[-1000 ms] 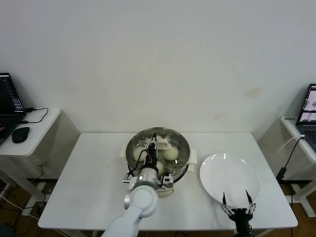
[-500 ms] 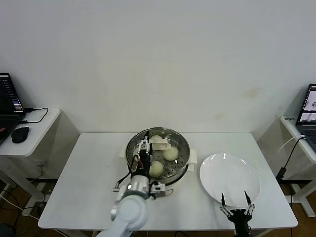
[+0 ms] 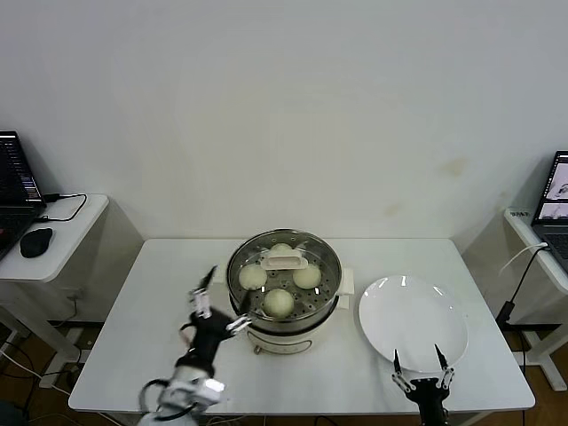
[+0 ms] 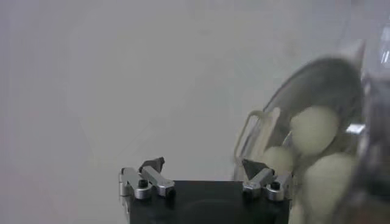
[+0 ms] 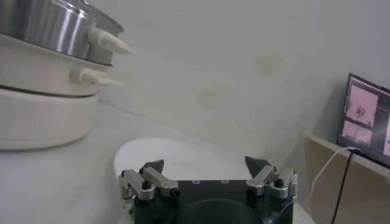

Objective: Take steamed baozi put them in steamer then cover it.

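Note:
The steamer [image 3: 330,286] stands mid-table, a shiny steel pot on a cream base. Several creamy-white baozi lie in it: one at the left [image 3: 253,277], one at the front [image 3: 279,303], one at the right [image 3: 307,277], one at the back [image 3: 281,251]. A clear glass lid with a cream handle is on it. My left gripper [image 3: 216,303] is open and empty, above the table just left of the steamer. In the left wrist view the gripper [image 4: 203,165] is open, with baozi [image 4: 314,126] in the steamer [image 4: 286,97] beyond it. My right gripper [image 3: 416,366] is open and empty at the plate's front edge; it also shows in the right wrist view [image 5: 206,164].
A flat white plate [image 3: 414,319] lies right of the steamer and shows in the right wrist view [image 5: 170,155]. Side desks with laptops [image 3: 18,182] stand at both sides. A mouse [image 3: 36,241] lies on the left desk.
My left gripper has pulled back from the handle of the steamer's lid, moving left and toward the front, empty. All the baozi now show in the basket. The right arm has barely moved.

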